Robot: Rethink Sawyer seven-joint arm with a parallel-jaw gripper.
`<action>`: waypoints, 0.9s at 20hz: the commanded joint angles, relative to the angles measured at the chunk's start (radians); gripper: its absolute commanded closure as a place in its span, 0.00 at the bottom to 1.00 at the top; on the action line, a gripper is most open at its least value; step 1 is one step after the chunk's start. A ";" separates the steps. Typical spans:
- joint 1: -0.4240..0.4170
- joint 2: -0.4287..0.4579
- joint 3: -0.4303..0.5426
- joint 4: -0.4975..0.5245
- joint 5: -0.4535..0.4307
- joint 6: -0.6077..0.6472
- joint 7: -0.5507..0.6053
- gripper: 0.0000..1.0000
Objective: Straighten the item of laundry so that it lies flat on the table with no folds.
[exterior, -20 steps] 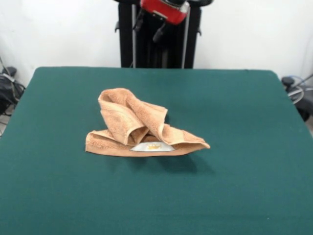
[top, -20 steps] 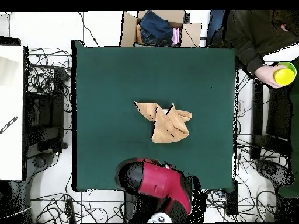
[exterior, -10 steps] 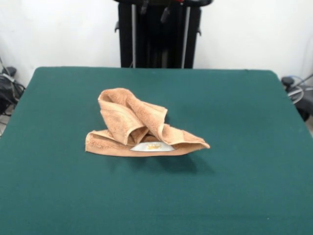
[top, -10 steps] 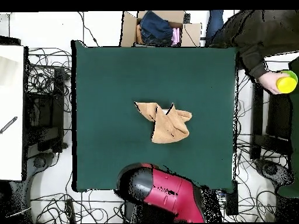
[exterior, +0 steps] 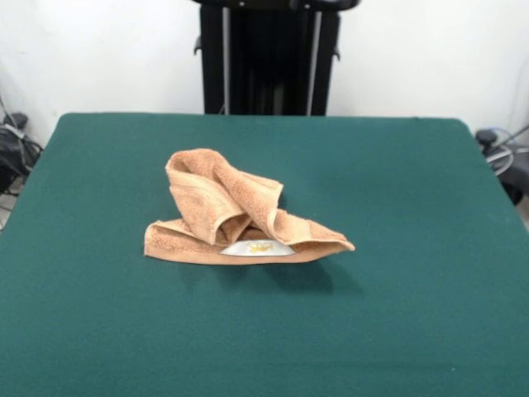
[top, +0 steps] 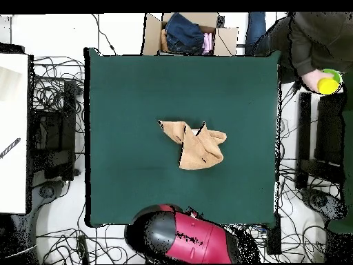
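Note:
The item of laundry (exterior: 231, 211), an orange-tan terry towel, lies crumpled near the middle of the table (exterior: 413, 182). Several folds are heaped on top of it, and a white label (exterior: 258, 247) peeks out under its front edge. From above the towel (top: 196, 145) is an irregular bunched shape on the dark green table (top: 124, 90). Only the red and black arm (top: 186, 238) shows, drawn back past the table's bottom edge in the overhead view. The gripper itself shows in neither view.
A cardboard box (top: 186, 33) holding clothes stands beyond the table's top edge in the overhead view. A person (top: 314, 41) at the top right holds a yellow-green object (top: 329, 83). A white surface (top: 12, 131) and tangled cables flank the table.
The red arm has left the top of the front view and, seen from above, has drawn back off the table's edge. The person's hand with the yellow-green object has shifted. The towel has not moved.

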 commanded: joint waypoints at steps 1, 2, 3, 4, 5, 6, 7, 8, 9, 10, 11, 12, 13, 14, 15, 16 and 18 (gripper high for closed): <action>-0.024 -0.003 0.120 0.108 -0.064 0.028 -0.036 0.00; -0.028 0.005 0.124 0.102 -0.067 0.025 -0.030 0.00; -0.034 0.015 0.133 0.097 -0.069 0.019 -0.033 0.00; -0.041 0.027 0.142 0.091 -0.069 0.012 -0.030 0.00; -0.050 0.039 0.154 0.084 -0.069 0.005 -0.032 0.00; -0.059 0.051 0.167 0.077 -0.066 0.001 -0.030 0.00; -0.067 0.065 0.179 0.068 -0.064 -0.002 -0.028 0.00; -0.072 0.077 0.188 0.058 -0.066 -0.003 -0.024 0.00; -0.078 0.089 0.198 0.049 -0.068 -0.005 -0.020 0.00; -0.082 0.100 0.205 0.041 -0.072 -0.007 -0.017 0.00; -0.085 0.110 0.212 0.032 -0.075 -0.010 -0.011 0.00; -0.087 0.117 0.217 0.025 -0.079 -0.013 -0.005 0.00; -0.088 0.116 0.220 0.023 -0.084 -0.007 -0.006 0.00; -0.089 0.123 0.224 0.018 -0.085 -0.008 0.000 0.00; -0.091 0.139 0.231 0.006 -0.089 -0.011 0.007 0.00; -0.089 0.150 0.232 -0.004 -0.094 -0.013 0.016 0.00; -0.086 0.159 0.235 -0.017 -0.101 -0.010 0.028 0.00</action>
